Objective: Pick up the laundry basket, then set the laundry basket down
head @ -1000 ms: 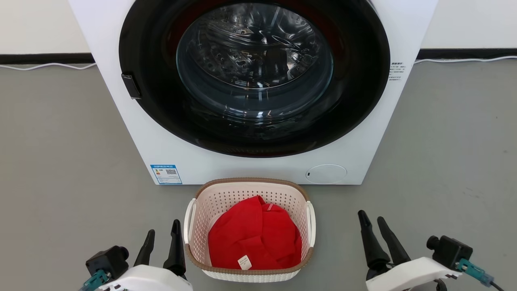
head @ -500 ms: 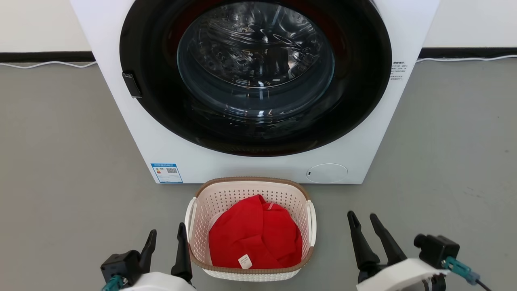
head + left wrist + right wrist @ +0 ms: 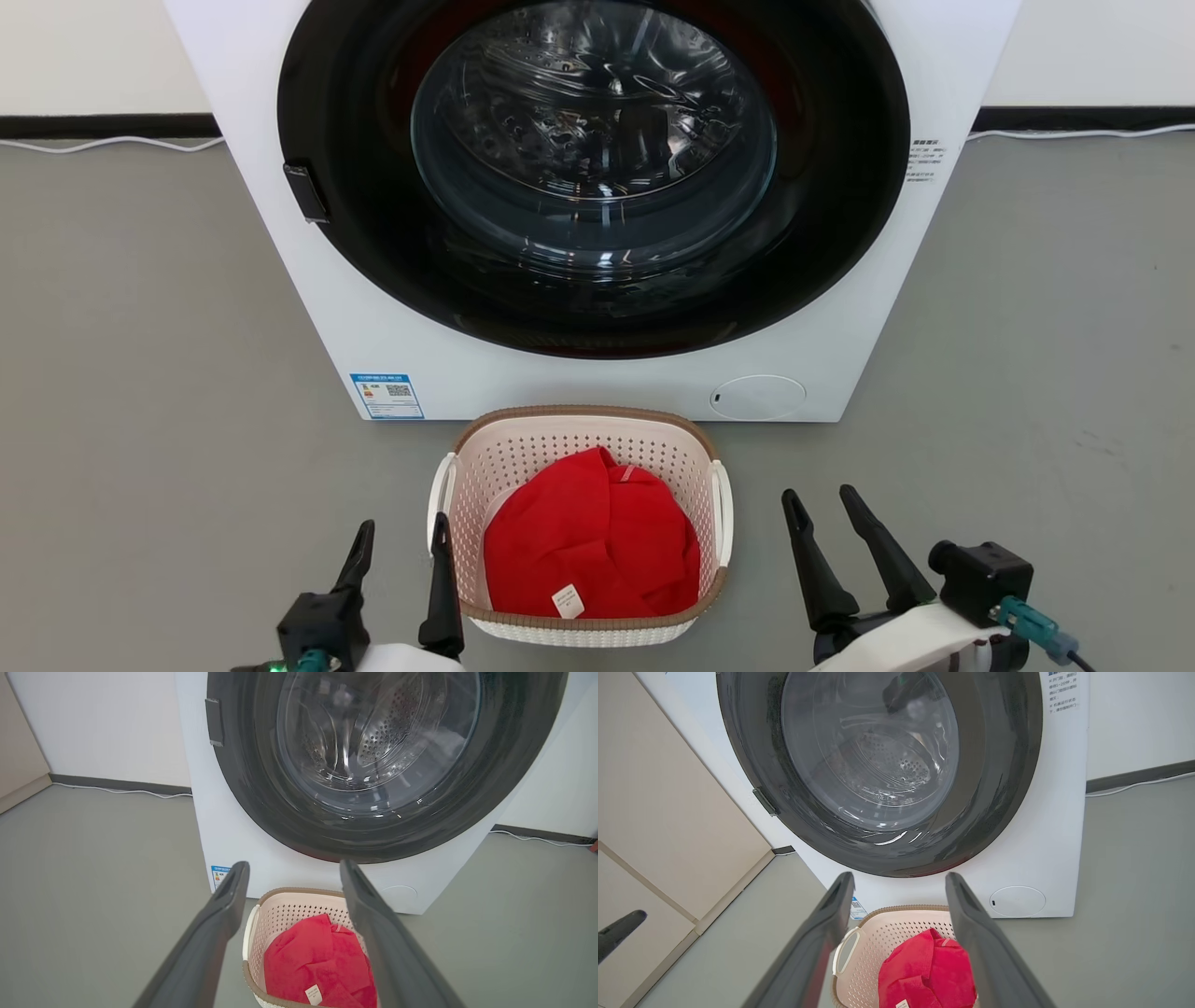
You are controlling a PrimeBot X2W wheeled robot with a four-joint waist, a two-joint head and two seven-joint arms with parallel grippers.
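On the grey floor (image 3: 140, 373) before the washing machine (image 3: 373, 327), we saw the laundry basket (image 3: 579, 448), rounded perforated cream plastic with brown woven-look rim, holding crumpled red cloth (image 3: 588, 532), our left fingers (image 3: 441, 588) and right fingers (image 3: 815, 560) spread empty either side.

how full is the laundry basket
Partly full: one crumpled red cloth garment lies inside the cream perforated plastic laundry basket, its upper walls bare.
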